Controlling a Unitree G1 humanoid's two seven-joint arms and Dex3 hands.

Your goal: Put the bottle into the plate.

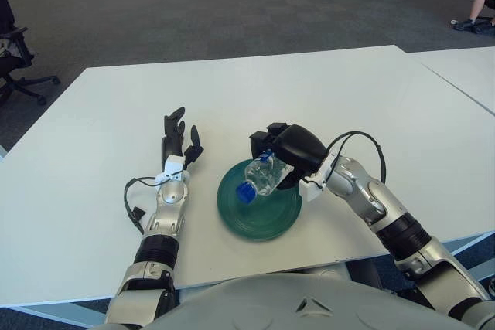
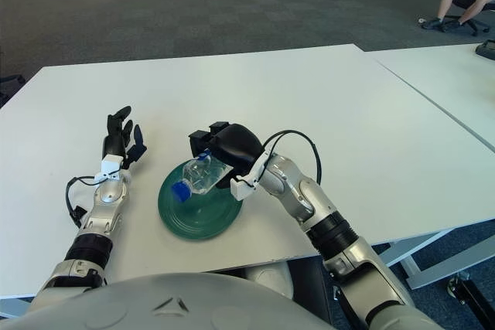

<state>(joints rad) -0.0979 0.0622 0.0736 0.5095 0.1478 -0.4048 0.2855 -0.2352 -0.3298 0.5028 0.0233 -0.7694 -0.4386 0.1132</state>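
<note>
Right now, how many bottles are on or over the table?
1. The bottle is held tilted in the right hand over the green plate, blue cap pointing down-left. The left hand shows left of the plate. None seems hidden.

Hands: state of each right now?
Left hand: open, holding nothing, left of the plate.
Right hand: closed on the bottle, tilted cap-down over the plate.

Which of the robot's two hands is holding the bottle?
The right hand grips the bottle over the green plate. The left hand holds nothing, its fingers spread beside the plate's left side.
</note>
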